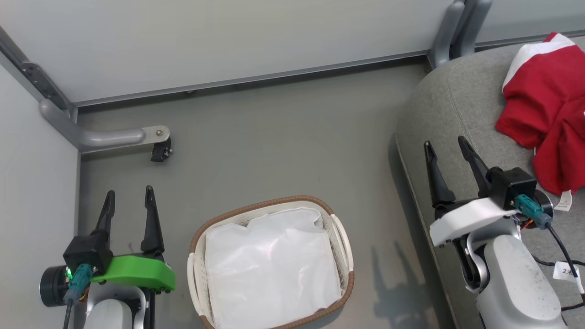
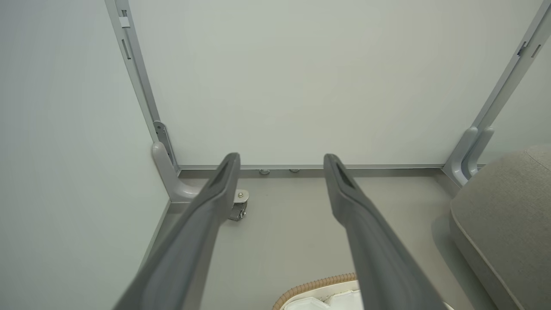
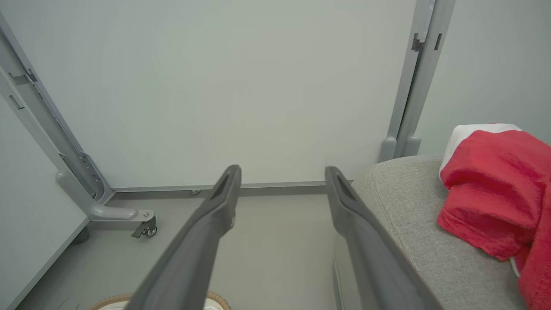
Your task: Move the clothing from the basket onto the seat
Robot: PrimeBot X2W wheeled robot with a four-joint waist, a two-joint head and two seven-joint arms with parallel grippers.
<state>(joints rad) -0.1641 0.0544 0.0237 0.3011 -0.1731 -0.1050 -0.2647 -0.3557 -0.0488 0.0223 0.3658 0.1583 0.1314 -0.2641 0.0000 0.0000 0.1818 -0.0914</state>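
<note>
The red clothing point(image 1: 546, 109) with white trim lies bunched on the grey seat point(image 1: 452, 105) at the right; the right wrist view has the clothing point(image 3: 495, 189) on the seat point(image 3: 404, 206) too. On the floor stands the basket point(image 1: 269, 262), brown-rimmed, holding just its white liner. My left gripper point(image 1: 129, 195) is open left of the basket, nothing between its fingers. My right gripper point(image 1: 445, 142) is open over the seat's left edge, apart from the clothing. Both wrist views show spread, empty fingers point(image 2: 344, 189) point(image 3: 224, 193).
Pale partition walls close the back and left. A metal foot with a caster point(image 1: 160, 151) juts onto the floor at the left; another partition post point(image 1: 457, 32) stands behind the seat. Grey floor point(image 1: 283, 146) lies between the basket, the seat and the wall.
</note>
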